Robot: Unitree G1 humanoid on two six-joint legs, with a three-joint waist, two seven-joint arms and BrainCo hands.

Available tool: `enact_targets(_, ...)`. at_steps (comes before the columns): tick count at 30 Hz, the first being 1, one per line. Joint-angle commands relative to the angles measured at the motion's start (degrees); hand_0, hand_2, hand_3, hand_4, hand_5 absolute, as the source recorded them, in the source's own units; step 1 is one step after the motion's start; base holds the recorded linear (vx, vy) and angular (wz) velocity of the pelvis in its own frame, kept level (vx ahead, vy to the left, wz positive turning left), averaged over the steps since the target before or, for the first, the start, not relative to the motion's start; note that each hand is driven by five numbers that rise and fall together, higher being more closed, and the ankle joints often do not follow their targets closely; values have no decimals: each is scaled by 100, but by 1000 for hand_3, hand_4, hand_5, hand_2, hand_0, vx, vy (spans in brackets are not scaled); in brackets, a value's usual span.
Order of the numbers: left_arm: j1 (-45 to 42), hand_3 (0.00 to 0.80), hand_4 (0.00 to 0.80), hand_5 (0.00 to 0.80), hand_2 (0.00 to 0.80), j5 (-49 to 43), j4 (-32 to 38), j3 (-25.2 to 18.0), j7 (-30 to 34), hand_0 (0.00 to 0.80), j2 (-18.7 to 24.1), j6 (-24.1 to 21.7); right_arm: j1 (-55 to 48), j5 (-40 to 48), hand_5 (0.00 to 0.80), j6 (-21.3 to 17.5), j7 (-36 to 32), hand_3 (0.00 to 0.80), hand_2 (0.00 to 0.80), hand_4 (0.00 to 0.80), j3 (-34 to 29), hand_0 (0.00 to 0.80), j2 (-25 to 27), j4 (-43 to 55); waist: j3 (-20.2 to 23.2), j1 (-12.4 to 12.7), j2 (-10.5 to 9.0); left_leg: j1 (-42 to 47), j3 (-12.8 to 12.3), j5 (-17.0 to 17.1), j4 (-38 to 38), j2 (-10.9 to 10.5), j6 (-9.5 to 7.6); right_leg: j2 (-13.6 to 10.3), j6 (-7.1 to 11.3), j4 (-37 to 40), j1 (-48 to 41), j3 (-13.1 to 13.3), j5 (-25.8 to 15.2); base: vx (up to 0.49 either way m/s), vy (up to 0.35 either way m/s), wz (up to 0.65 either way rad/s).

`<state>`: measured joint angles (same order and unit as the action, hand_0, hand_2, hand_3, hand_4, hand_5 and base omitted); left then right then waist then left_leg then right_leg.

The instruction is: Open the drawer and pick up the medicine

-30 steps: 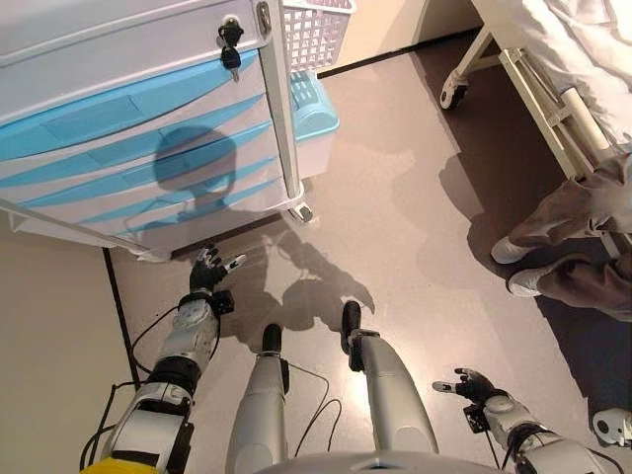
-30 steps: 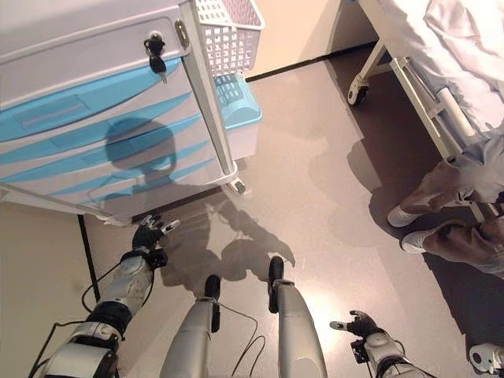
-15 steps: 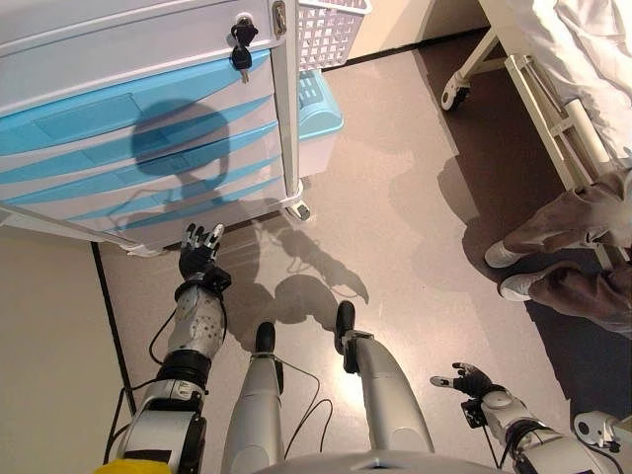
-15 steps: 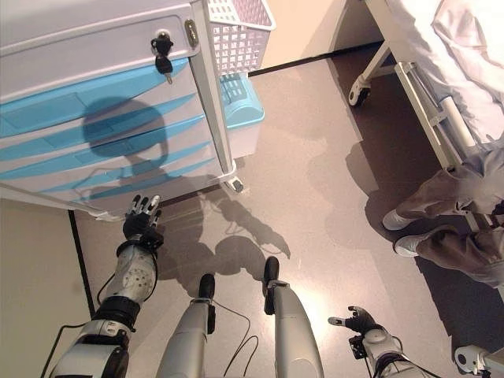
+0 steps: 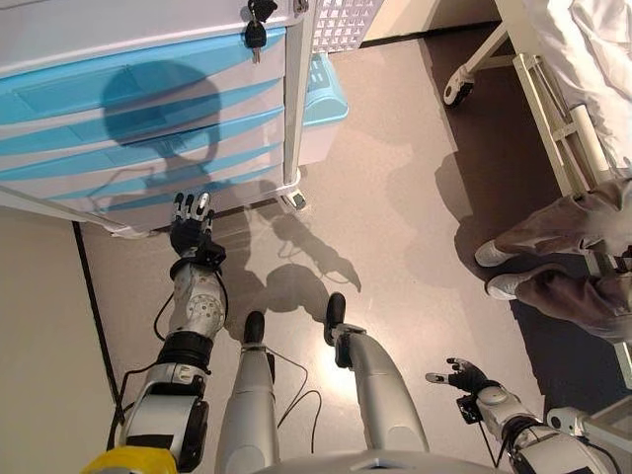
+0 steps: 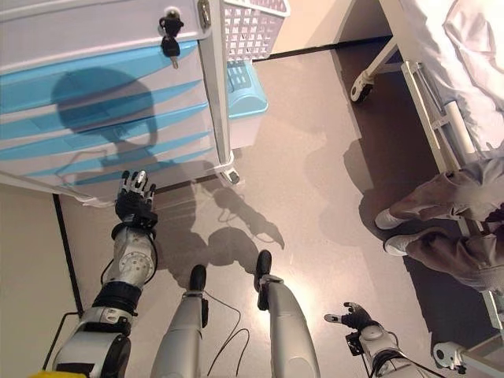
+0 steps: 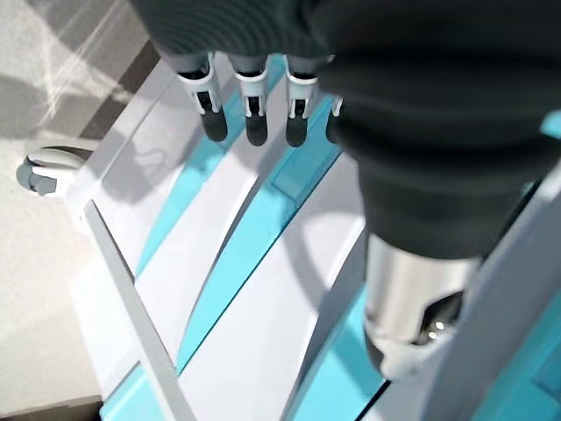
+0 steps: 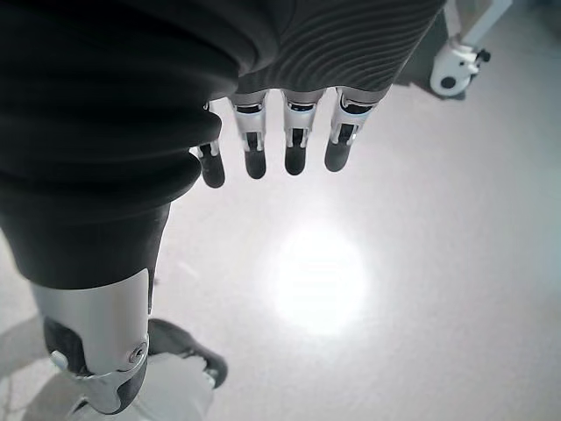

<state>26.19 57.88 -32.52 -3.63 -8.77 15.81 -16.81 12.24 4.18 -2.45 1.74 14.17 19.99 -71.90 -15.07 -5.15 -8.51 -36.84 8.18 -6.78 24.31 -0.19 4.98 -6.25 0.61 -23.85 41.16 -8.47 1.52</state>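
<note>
A white cabinet on castors [image 5: 128,109] has several drawers with light blue fronts [image 5: 148,148], all closed. A key [image 5: 255,35] hangs in the lock at its upper right. My left hand [image 5: 190,225] is raised just below the lowest drawers, fingers straight and open, close to the blue fronts [image 7: 237,254] in the left wrist view. My right hand [image 5: 464,376] hangs low at the lower right, open over bare floor, holding nothing. No medicine shows in any view.
A white lattice basket [image 6: 252,27] hangs on the cabinet's right side above a light blue bin [image 5: 321,99]. A bed frame on castors [image 5: 553,99] stands at the right. A person's legs and white shoes [image 5: 504,267] are beside it.
My left hand has risen toward the lowest drawers, its fingers now straight up. The camera has shifted, so the cabinet sits higher in the picture. The right hand has hardly moved.
</note>
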Motion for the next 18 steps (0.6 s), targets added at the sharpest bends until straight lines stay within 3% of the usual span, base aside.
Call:
enact_targets(1,167,0,0,0,0,303,470,-272,285,0,175,-370,-208,203,0,-61,6,0,0,0,192,0,123,-1,224,87,9,-330,-194,421,-217,-276,-430,-12,357,218,-188,16,-53,0,0,0)
enact_targets(18,359,0,0,0,0,820,709,-463,547,0,461,-517,-190,180,0,-106,-85,0,0,0,224,0,119,8,261,102,-140,-398,-125,387,-194,-267,-430,22,369,248,-171,-30,-76,0,0,0)
